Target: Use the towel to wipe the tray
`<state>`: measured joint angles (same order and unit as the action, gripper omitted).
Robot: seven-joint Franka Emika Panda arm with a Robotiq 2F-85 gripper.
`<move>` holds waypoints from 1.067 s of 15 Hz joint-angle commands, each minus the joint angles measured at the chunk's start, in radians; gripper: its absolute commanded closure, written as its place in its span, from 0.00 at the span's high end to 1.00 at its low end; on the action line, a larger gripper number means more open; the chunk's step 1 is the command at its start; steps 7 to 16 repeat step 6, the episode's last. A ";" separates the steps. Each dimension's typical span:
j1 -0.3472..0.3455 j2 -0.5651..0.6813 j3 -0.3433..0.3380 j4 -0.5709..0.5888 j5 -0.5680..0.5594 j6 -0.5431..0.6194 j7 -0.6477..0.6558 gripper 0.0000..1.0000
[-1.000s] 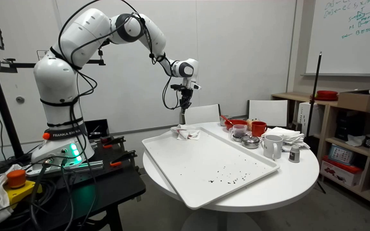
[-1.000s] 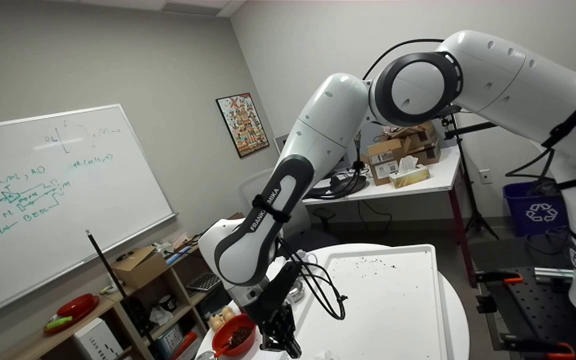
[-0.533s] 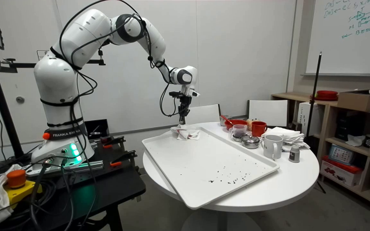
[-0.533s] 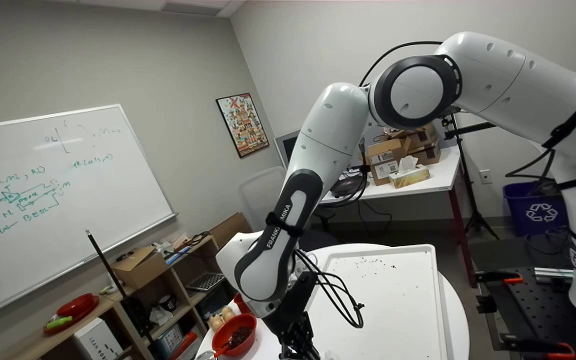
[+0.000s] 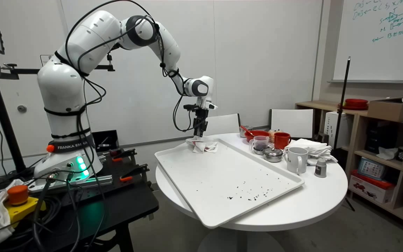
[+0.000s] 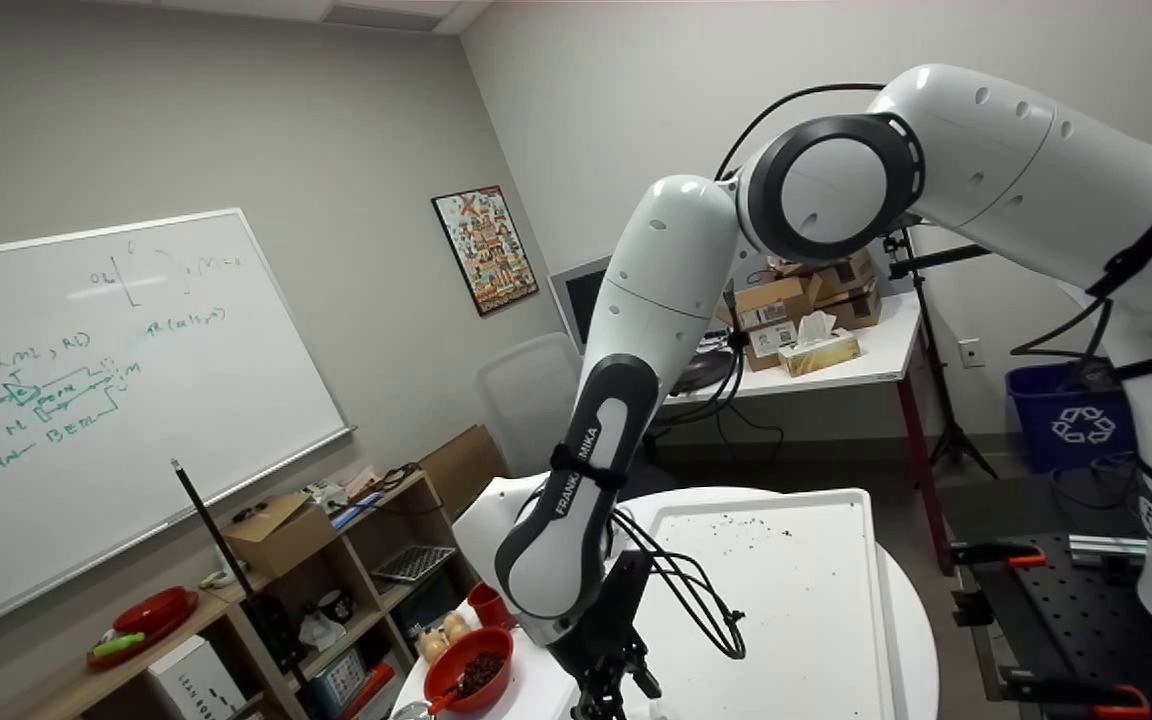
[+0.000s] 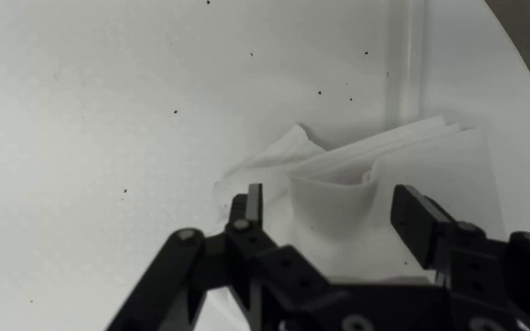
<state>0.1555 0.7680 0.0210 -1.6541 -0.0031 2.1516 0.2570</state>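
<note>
A crumpled white towel [image 5: 202, 145] lies across the far edge of a large flat white rectangular tray [image 5: 201, 175] with a low raised rim; in the wrist view it spreads over the rim and onto the round white table [image 7: 467, 69] beneath. The black two-fingered gripper [image 7: 327, 204] points down at the towel, its jaws parted to either side of a raised fold, which stands loose between them. Small dark specks [image 5: 230, 198] dot the tray, thickest toward the end opposite the towel, with a few just beside it. One corner of the tray juts past the table's edge. Along the table's right side, in an exterior view, stand a red mug [image 5: 281, 140], a translucent cup [image 5: 261, 141], a round shiny metal pot [image 5: 272, 154], a pale cylindrical mug [image 5: 297, 161] and, nearest the right edge, a small grey bottle [image 5: 320, 168]; a heap of folded white cloths [image 5: 308, 146] lies just behind the pale mug. A red bowl [image 5: 262, 133] holding dark bits sits near the table's far edge. Left of the table, the white jointed robot arm [image 5: 100, 33] arches up from a black bench [image 5: 128, 210].
</note>
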 commanded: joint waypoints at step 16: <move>0.001 0.000 -0.014 -0.026 0.000 0.021 -0.001 1.00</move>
